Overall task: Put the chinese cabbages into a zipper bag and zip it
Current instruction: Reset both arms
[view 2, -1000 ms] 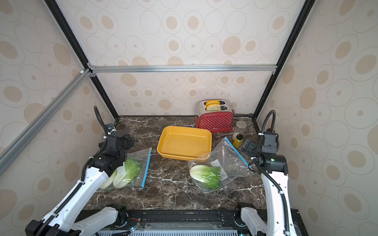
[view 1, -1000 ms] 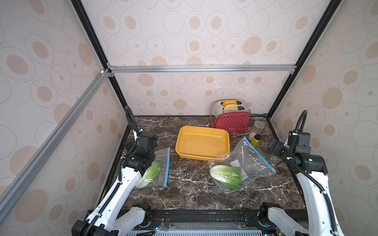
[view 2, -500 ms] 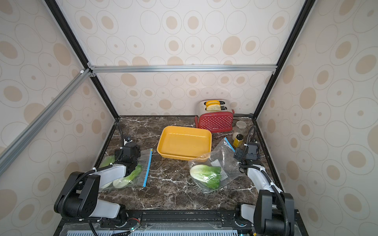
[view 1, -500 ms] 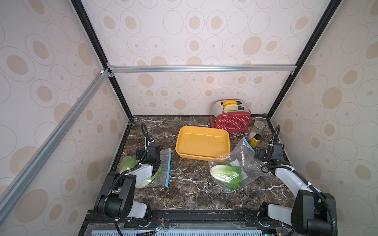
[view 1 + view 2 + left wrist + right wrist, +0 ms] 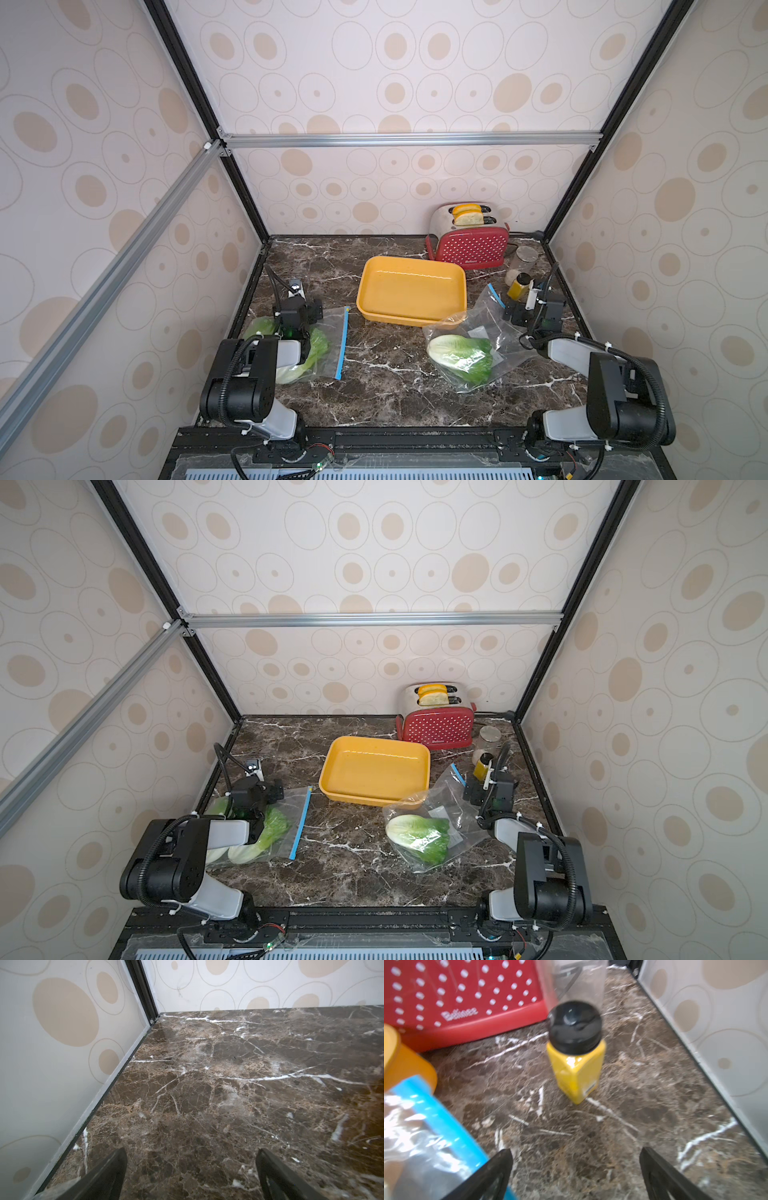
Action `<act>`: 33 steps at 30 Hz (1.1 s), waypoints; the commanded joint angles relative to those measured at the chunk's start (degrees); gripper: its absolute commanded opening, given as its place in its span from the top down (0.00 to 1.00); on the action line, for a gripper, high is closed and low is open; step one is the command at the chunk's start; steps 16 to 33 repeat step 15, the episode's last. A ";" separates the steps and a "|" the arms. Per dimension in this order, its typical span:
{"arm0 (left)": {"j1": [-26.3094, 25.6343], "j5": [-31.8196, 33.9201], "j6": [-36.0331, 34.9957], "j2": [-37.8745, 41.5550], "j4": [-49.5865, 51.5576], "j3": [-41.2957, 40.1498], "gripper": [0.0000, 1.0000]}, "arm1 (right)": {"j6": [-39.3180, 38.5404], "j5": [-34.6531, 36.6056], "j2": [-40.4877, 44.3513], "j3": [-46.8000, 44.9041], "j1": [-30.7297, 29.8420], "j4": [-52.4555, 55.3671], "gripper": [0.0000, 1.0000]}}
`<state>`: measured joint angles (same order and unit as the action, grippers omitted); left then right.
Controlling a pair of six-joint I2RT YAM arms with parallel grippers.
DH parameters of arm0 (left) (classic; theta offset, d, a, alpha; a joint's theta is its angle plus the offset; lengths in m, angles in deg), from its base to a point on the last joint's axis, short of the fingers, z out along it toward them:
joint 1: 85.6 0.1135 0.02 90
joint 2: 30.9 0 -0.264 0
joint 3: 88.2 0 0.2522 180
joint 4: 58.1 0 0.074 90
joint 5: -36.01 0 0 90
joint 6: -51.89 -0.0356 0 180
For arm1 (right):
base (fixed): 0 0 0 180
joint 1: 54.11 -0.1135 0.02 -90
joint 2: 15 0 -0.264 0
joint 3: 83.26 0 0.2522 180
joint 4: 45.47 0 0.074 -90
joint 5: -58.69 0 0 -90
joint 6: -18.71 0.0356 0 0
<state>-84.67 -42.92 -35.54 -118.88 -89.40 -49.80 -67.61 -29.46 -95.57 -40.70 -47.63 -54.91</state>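
Right of the brown marble worktop's [image 5: 374, 395] middle, one green-and-white chinese cabbage [image 5: 459, 357] lies inside a crumpled clear plastic zipper bag [image 5: 494, 328]. By the left edge, more cabbage heads [image 5: 270, 829] sit in a second blue-zipped clear bag [image 5: 297, 808]. Beyond, the left gripper [image 5: 191, 1151] and right gripper [image 5: 575, 1151] gape wide, both empty.

Marble-look tabletop [image 5: 207, 1084] gleams, polished; zipper bags [image 5: 498, 332] are clear, crinkled plastic; yellow tray [image 5: 399, 318] smooth plastic; toaster [image 5: 473, 249] glossy red, shiny metal top.
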 commanded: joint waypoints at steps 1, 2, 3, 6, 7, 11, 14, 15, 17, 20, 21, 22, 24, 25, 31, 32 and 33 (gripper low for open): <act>0.45 -2.19 -0.37 -0.16 -2.07 0.11 0.01 | -2.57 -2.19 0.42 -0.37 -0.74 -4.30 0.01; 0.43 -2.19 -0.37 -0.17 -2.05 0.12 0.01 | -3.03 -2.00 0.69 -0.67 -1.17 -4.61 0.01; 0.48 -2.19 -0.37 -0.15 -2.07 0.14 0.01 | -3.16 -1.78 0.81 -0.78 -1.57 -4.57 0.01; 0.41 -2.21 -0.37 -0.17 -2.01 0.14 0.01 | -2.54 -2.94 0.33 -0.52 -1.99 -4.86 0.01; 0.46 -2.28 -0.45 -0.17 -2.06 0.14 0.01 | -2.52 -3.33 0.10 -0.28 -2.21 -4.84 0.01; 0.41 -2.36 -0.33 -0.61 -1.00 0.93 0.01 | -2.12 -3.20 -0.20 -0.25 -2.74 -5.40 0.00; 0.46 -2.46 -0.46 -0.16 -2.10 0.00 0.01 | -1.29 -5.42 -0.69 -1.75 -3.62 -10.64 0.00; 0.46 -2.50 -0.46 -0.19 -2.16 0.13 0.01 | -1.45 -5.22 -1.46 -1.73 -4.19 -12.08 0.01; 0.46 -2.50 -0.46 -0.19 -2.16 0.13 0.01 | -1.45 -5.22 -1.46 -1.73 -4.19 -12.08 0.01; 0.46 -2.50 -0.46 -0.19 -2.16 0.13 0.01 | -1.45 -5.22 -1.46 -1.73 -4.19 -12.08 0.01; 0.46 -2.50 -0.46 -0.19 -2.16 0.13 0.01 | -1.45 -5.22 -1.46 -1.73 -4.19 -12.08 0.01; 0.46 -2.50 -0.46 -0.19 -2.16 0.13 0.01 | -1.45 -5.22 -1.46 -1.73 -4.19 -12.08 0.01; 0.46 -2.50 -0.46 -0.19 -2.16 0.13 0.01 | -1.45 -5.22 -1.46 -1.73 -4.19 -12.08 0.01; 0.46 -2.50 -0.46 -0.19 -2.16 0.13 0.01 | -1.45 -5.22 -1.46 -1.73 -4.19 -12.08 0.01; 0.46 -2.50 -0.46 -0.19 -2.16 0.13 0.01 | -1.45 -5.22 -1.46 -1.73 -4.19 -12.08 0.01; 0.46 -2.50 -0.46 -0.19 -2.16 0.13 0.01 | -1.45 -5.22 -1.46 -1.73 -4.19 -12.08 0.01; 0.46 -2.50 -0.46 -0.19 -2.16 0.13 0.01 | -1.45 -5.22 -1.46 -1.73 -4.19 -12.08 0.01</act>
